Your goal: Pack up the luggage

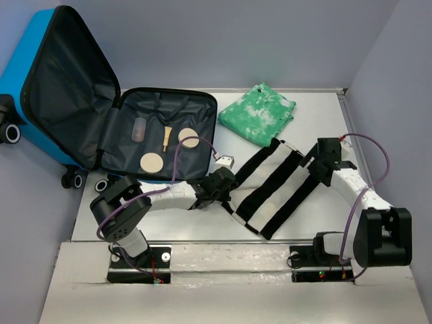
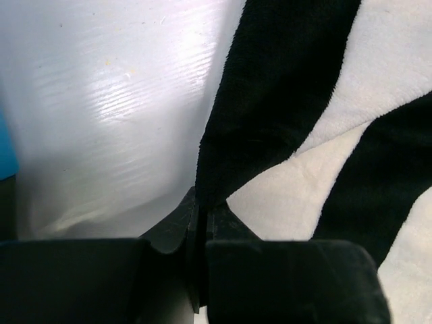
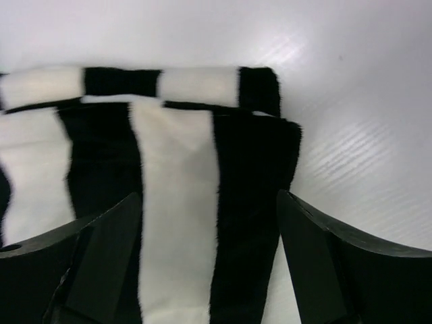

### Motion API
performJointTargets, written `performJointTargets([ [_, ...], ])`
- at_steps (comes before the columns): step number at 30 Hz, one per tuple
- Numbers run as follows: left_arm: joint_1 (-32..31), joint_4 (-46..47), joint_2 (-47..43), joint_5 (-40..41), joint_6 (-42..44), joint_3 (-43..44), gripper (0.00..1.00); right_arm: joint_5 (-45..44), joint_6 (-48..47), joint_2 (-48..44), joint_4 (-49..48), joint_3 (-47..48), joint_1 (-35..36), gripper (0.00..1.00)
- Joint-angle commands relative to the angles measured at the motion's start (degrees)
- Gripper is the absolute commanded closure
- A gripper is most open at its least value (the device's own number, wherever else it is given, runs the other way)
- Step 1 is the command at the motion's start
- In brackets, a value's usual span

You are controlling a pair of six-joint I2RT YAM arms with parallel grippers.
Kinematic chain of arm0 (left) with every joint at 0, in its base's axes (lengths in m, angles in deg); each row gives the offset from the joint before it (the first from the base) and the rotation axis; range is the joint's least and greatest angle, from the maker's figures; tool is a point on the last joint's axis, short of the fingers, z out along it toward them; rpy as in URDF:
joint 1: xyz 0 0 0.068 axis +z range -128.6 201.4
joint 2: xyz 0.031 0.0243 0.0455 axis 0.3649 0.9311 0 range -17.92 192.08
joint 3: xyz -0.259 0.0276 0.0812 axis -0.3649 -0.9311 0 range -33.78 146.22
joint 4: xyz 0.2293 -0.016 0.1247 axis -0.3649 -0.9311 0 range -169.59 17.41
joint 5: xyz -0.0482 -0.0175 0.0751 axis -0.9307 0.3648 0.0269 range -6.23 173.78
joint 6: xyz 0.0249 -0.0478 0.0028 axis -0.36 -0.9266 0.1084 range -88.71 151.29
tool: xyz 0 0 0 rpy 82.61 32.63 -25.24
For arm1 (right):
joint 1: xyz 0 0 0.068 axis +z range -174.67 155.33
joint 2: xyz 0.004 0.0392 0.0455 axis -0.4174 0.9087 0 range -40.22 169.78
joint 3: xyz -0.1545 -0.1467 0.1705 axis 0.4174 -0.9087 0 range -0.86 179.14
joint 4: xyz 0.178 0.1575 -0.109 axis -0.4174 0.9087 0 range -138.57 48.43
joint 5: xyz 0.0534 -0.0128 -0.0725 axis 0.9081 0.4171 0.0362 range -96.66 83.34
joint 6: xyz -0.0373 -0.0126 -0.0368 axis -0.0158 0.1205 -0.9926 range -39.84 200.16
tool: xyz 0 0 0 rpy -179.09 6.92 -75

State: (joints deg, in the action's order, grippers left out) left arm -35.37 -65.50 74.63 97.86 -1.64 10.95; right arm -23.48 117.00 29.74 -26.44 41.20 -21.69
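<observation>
Lying open at the far left of the worktop point(image 1: 317, 115), the suitcase point(image 1: 74, 81) shows best from above. The wrist views show the left claw point(image 2: 202, 219) pinching an edge of the striped cloth point(image 1: 270, 185), and the right claw point(image 3: 209, 202) spread over its far end.

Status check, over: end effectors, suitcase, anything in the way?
Left end effector shut on striped cloth edge. Right end effector open over its other end. Suitcase open, small items inside. Nothing loose sits between cloth and suitcase.
</observation>
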Motion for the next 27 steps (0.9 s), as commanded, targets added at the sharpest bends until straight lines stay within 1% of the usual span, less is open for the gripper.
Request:
performJointTargets([
  [1,0.2,2.0,-4.1,2.6,0.1,-3.1,0.94,2.3,5.3,2.8,-3.5,-2.2,-2.5,0.13],
  [5,0.3,4.2,-5.2,1.9,1.2,-4.5,0.94,1.5,5.1,8.1,-4.1,-2.0,-2.5,0.14],
  [9,0.7,6.5,-5.5,0.3,1.6,-5.9,0.94,5.9,2.6,14.6,-4.9,1.2,-2.5,0.14],
  [11,0.8,7.3,-5.4,-0.5,1.7,-6.1,0.94,9.2,2.5,19.4,-6.1,2.3,-2.5,0.16],
  [12,0.8,7.4,-5.4,-0.6,1.8,-6.1,0.94,10.1,2.3,22.0,-6.7,2.7,-2.5,0.28],
  [14,1.0,8.3,-5.5,-0.9,1.8,-6.4,0.94,10.1,1.7,23.0,-6.2,3.6,-2.5,0.41],
  [15,1.0,8.5,-5.6,-1.3,1.8,-6.5,0.94,10.1,1.1,23.2,-5.7,4.1,-2.5,0.58],
  [16,1.0,8.7,-5.6,-1.7,1.8,-6.4,0.94,10.8,0.2,23.2,-5.1,4.3,-2.5,0.65],
  [17,1.0,9.1,-5.7,-2.0,1.9,-6.5,0.94,11.5,-0.3,23.0,-5.2,4.5,-2.5,0.67],
  [18,1.0,9.3,-5.7,-2.1,2.0,-6.4,0.94,12.0,-0.8,23.3,-5.3,4.7,-2.5,0.72],
  [19,1.1,9.5,-5.6,-2.4,2.2,-6.2,0.94,12.7,-2.0,24.4,-5.4,5.0,-2.5,0.79],
  [20,1.1,9.5,-5.4,-2.4,2.3,-6.1,0.94,13.0,-2.3,25.1,-5.4,5.3,-2.5,0.91],
  [21,1.1,9.5,-5.3,-2.4,2.3,-6.1,0.94,13.4,-2.6,25.7,-5.7,5.3,-2.5,0.93],
  [23,1.1,9.5,-5.4,-2.5,2.2,-6.1,0.94,14.0,-3.1,25.1,-7.5,4.4,-2.5,0.93],
  [26,1.1,9.3,-7.6,-3.9,1.8,-6.6,0.94,14.9,-3.7,16.5,-11.4,0.3,-2.5,0.93],
  [27,1.1,9.1,-10.1,-4.3,1.8,-6.5,0.94,14.9,-4.1,12.9,-11.8,-0.6,-2.5,0.93],
])
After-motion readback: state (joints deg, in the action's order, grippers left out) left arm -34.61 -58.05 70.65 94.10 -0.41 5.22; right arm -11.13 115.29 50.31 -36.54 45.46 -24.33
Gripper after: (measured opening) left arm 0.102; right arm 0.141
